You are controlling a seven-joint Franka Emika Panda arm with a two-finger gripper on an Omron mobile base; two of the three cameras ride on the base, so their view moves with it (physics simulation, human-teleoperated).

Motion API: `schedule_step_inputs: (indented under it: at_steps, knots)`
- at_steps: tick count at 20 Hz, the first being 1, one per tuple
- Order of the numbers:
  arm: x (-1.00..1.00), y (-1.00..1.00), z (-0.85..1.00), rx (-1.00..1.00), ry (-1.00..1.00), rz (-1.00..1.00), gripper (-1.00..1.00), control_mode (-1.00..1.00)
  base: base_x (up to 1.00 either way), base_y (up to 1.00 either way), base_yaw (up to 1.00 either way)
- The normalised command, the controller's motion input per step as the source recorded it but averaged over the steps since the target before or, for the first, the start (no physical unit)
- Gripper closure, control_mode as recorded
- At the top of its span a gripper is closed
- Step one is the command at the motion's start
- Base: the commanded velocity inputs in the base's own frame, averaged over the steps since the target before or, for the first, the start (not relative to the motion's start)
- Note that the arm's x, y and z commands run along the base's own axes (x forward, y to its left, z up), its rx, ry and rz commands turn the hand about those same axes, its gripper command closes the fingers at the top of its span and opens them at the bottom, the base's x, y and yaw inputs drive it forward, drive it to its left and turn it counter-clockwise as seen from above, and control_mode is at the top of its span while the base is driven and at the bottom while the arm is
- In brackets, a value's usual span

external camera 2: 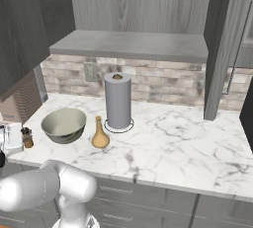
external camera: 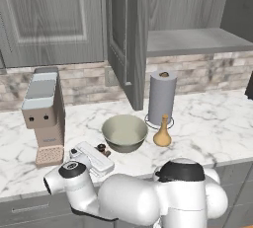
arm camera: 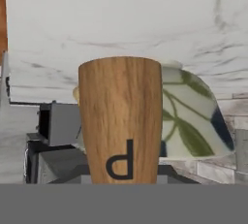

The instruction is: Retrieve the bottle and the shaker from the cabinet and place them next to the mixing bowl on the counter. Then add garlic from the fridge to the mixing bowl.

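holding the shaker (arm camera: 120, 121) close before its camera, the gripper is closed tight on that wooden cylinder with the letter marked on its side; the fingers themselves are hidden, but the shaker sits square in the hand view, as a carried thing would. in the left base view the hand (external camera: 91, 157) lies low over the worktop (external camera: 207, 123) edge, with the shaker's dark top (external camera: 102, 147) just left of the mixing bowl (external camera: 124, 132), which looks like the spot meant for it. the bottle (external camera: 162, 133), a tan gourd shape, already stands upright just beside the bowl's right rim, in front of the paper towel roll (external camera: 162, 96). the cabinet door (external camera: 123, 34) hangs open over a bare shelf (external camera: 197, 42), so both items are out. i judge the garlic step not yet begun.
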Motion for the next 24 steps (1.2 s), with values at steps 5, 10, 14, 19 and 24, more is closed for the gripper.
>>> schedule_step_inputs:
  at_steps: [5, 10, 14, 19, 24]
  knots:
    - [0.21, 0.04, -0.24, 0.0, 0.0, 0.0, 1.0, -1.0, 0.0, 0.0, 0.0]
    - [0.18, 0.0, -0.26, 0.0, 0.0, 0.0, 1.0, -1.0, 0.0, 0.0, 0.0]
    - [0.12, 0.0, -0.21, 0.0, 0.0, 0.0, 1.0, -1.0, 0.0, 0.0, 0.0]
    - [0.14, 0.0, -0.2, 0.0, 0.0, 0.0, 1.0, -1.0, 0.0, 0.0, 0.0]
    - [0.16, 0.0, -0.18, 0.0, 0.0, 0.0, 1.0, -1.0, 0.0, 0.0, 0.0]
